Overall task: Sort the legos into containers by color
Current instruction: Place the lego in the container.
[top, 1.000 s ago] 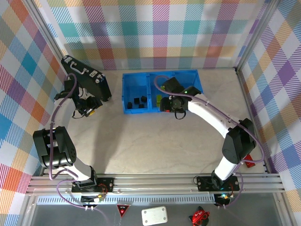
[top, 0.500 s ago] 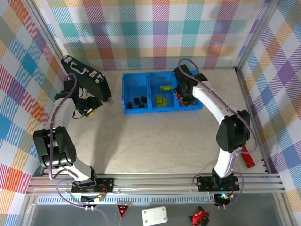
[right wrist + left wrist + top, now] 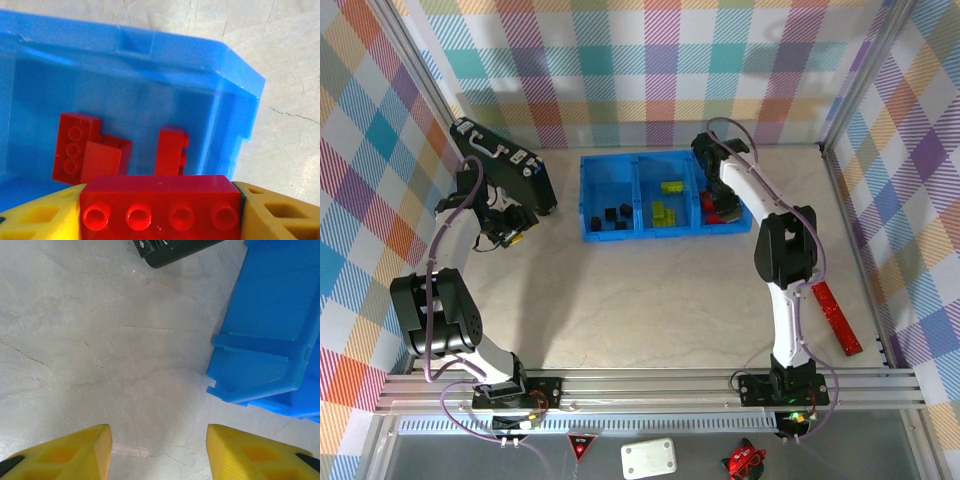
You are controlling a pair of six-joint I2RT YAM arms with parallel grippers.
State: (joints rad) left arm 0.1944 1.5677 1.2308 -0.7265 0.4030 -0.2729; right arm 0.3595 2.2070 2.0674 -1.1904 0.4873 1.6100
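Right arm has swung from middle compartment to rightmost one. Near right: long red glittery stick [image 3: 835,317] on table, not part of the sort. Right gripper [image 3: 720,208] jaws clamped on red four-stud plastic brick [image 3: 159,192], above right compartment of long bright blue plastic tray [image 3: 150,47]. Few red bricks [image 3: 75,145] already lie inside. Best to release low and centred, since near wall and right rim are close. Left gripper [image 3: 159,455] jaws apart, empty, over bare table near tray's left end, with plenty of room. Far left: black latched case [image 3: 505,160].
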